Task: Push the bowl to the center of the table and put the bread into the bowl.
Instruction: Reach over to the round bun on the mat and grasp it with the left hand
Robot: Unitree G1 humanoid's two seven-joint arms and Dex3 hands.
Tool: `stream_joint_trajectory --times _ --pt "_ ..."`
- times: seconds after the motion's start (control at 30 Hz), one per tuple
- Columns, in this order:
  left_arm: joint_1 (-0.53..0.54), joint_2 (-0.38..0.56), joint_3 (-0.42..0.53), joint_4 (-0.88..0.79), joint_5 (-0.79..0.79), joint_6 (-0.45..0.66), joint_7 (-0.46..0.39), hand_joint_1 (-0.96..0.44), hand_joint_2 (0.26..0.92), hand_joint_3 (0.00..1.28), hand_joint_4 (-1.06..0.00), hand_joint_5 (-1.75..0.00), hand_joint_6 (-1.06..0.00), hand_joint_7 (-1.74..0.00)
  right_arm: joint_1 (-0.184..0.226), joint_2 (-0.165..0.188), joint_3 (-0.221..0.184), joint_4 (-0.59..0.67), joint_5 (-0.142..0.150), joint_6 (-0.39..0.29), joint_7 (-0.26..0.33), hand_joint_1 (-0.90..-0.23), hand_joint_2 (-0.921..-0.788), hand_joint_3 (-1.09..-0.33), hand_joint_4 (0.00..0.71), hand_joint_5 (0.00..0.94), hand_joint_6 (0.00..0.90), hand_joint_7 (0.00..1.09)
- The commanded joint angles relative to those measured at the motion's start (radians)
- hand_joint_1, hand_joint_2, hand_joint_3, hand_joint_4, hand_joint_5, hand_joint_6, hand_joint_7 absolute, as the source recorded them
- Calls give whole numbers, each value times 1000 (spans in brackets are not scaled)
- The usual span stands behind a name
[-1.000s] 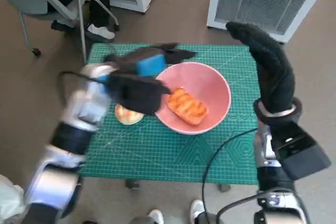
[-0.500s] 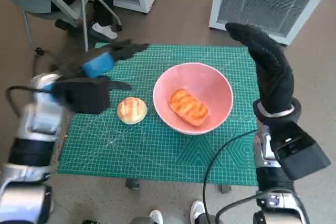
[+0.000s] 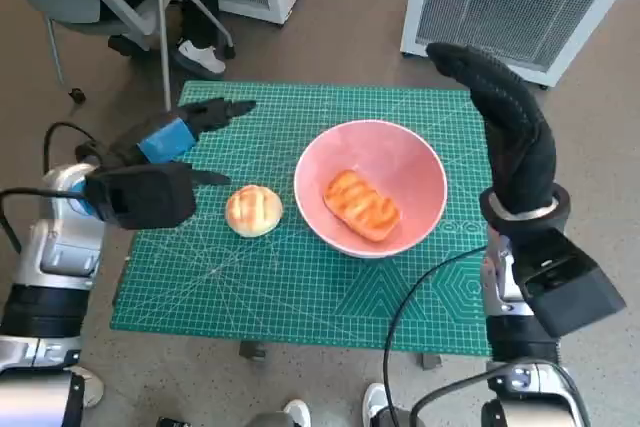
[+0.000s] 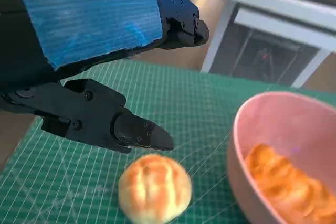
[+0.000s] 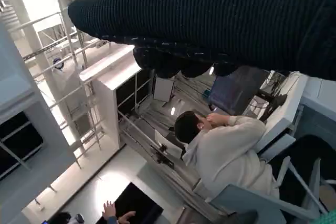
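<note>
A: The bowl (image 3: 371, 187) sat near the middle of the counter (image 3: 300, 287) on the green mat, and we saw one oblong piece of bread (image 3: 360, 204) lying inside it

B: And the round bread roll (image 3: 253, 211) was out on the mat just beside the bowl's rim, touching neither the bowl nor us

A: What had changed for us in that last second? Our left hand (image 3: 165, 162) had been over the bowl's near rim, hiding the roll; half a second later it was off to the side, and at this moment it hung beside the roll, well clear of the bowl

B: We held nothing in it. The left wrist view showed the fingers (image 4: 142, 132) spread apart above the roll (image 4: 155, 187), with a gap between them and the crust

A: The bowl itself barely moved across those pictures, so we judged the push finished

B: Our right hand (image 3: 505, 122) stayed raised past the bowl's far side. Its glove looked empty, fingers curled over like a hook

A: So we reckoned one loaf was in and the roll was left to pick up; the left hand stood closest for that

B: We would have had to come down over the roll, since it could slide on the mat
</note>
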Motion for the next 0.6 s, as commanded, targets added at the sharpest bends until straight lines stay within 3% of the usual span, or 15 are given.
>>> stream_joint_trajectory --times 0.03,0.6 --pt "-4 -13 -32 39 25 23 9 -334 897 0 -219 -11 -316 -133 -2 -10 -2 29 11 -4 21 -577 -921 -873 233 51 -1 634" --pt "-123 -131 -179 330 136 57 54 -303 886 0 -276 -16 -369 -171 -21 -21 -7 56 28 -23 54 -580 -921 -868 227 66 -1 649"
